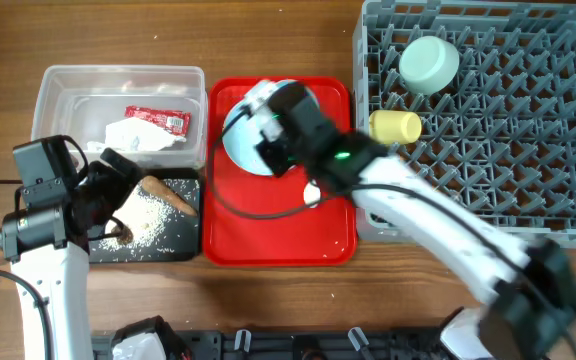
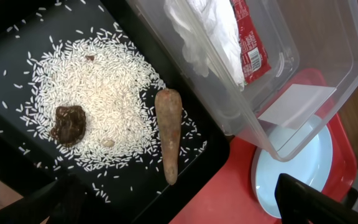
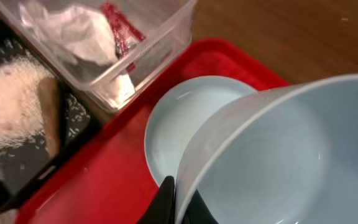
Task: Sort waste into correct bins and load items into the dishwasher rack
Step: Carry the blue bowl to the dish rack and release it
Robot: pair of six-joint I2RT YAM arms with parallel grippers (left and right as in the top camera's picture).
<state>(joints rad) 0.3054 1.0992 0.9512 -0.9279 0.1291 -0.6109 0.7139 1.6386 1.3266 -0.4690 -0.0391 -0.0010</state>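
The rack is standing at the bench's back right corner. A green bowl and a yellow cup are being held among the pegs by its left edge. The red tray is being used mid-bench, with the tub and black tray at the left edge.

The plate is being left flat on the red tray's back half. The blue bowl is being held tilted over it, with its rim being pinched by the closed right gripper. The left gripper is being held wide and empty over the black tray.

The bowl is being judged light, stiff and smooth. A thin rim pinch is being judged likely to slip or swing, so a deeper bite over the wall is being advised.

White print is being shown on the packet in the tub, but it cannot be read.
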